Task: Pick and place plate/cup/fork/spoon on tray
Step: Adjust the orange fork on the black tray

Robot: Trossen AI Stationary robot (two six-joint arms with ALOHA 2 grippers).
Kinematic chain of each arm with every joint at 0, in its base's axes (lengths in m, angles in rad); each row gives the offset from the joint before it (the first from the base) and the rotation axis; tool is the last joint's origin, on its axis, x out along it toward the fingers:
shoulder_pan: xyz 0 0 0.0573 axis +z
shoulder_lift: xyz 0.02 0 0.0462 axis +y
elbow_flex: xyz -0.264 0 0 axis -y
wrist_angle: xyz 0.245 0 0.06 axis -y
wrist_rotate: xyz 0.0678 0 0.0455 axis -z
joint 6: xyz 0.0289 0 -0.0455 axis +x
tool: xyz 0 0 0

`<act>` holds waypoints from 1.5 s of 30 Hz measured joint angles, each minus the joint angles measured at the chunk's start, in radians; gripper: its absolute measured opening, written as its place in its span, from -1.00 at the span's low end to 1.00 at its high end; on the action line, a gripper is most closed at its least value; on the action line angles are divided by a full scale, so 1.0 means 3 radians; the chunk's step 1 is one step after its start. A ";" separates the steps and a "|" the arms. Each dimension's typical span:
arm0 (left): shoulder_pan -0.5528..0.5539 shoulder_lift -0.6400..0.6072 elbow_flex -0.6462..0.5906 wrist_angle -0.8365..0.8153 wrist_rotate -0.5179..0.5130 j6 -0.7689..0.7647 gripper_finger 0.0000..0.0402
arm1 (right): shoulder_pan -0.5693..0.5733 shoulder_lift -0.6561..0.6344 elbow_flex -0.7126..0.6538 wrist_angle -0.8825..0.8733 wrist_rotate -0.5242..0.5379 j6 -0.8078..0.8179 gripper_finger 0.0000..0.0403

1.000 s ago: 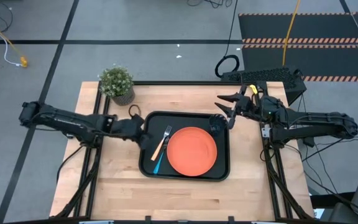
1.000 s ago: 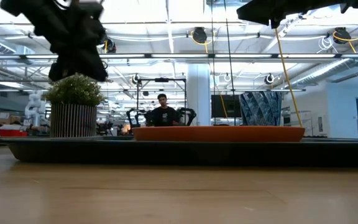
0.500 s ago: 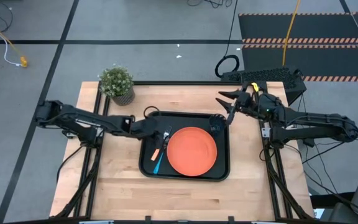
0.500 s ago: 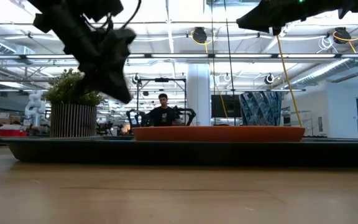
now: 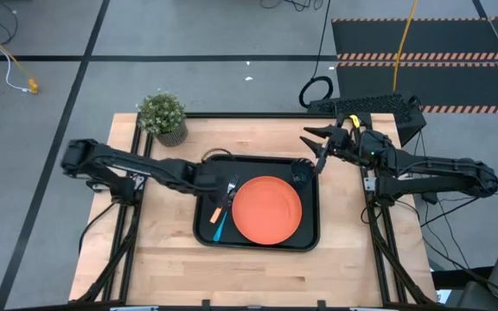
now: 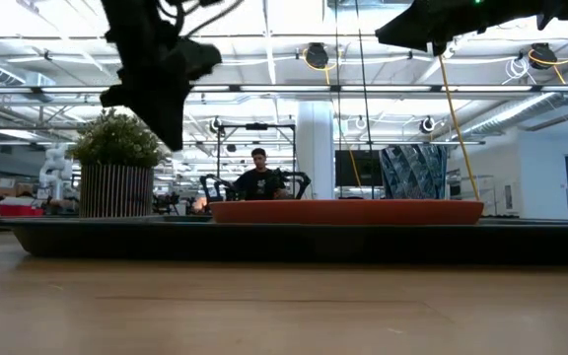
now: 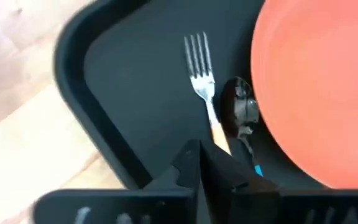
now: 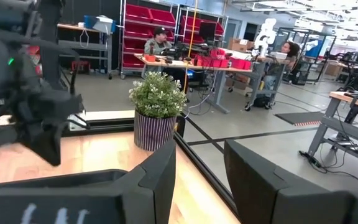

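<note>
The black tray (image 5: 204,226) lies mid-table. On it rest the orange plate (image 5: 266,209), the orange-handled fork (image 5: 226,199) and the blue-handled spoon (image 5: 218,228) left of the plate, and the dark cup (image 5: 301,175) at its far right corner. My left gripper (image 5: 214,183) hangs shut and empty above the tray's far left part, just short of the fork (image 7: 202,93) and spoon bowl (image 7: 241,109). It is well above the tray in the low view (image 6: 161,104). My right gripper (image 5: 318,147) is open and empty in the air past the tray's far right corner.
A potted green plant (image 5: 164,117) stands at the table's far left corner. Bare wood lies in front of the tray and on both sides of it. People sit at benches in the room behind the table.
My left gripper has reached toward the table's right, from the tray's left rim to above the tray beside the fork. It dipped and then rose a little. The tableware has kept still.
</note>
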 joint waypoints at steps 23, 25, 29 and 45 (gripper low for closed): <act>0.0076 0.0997 0.0519 -0.0112 0.0591 -0.0354 0.03 | 0.0002 0.0000 -0.0003 -0.0074 -0.0015 0.0019 -0.35; 0.0076 0.1099 0.0518 -0.0230 0.0602 -0.0385 0.03 | 0.0002 -0.0009 -0.0004 -0.0113 -0.0015 0.0016 -0.35; 0.0060 0.1234 0.0516 -0.0223 0.0673 -0.0430 -0.03 | 0.0002 -0.0045 -0.0005 -0.0161 -0.0016 0.0023 -0.35; 0.0044 0.1294 0.0519 -0.0159 0.0806 -0.0393 -0.37 | 0.0003 -0.0101 -0.0005 -0.0221 -0.0017 0.0053 -0.35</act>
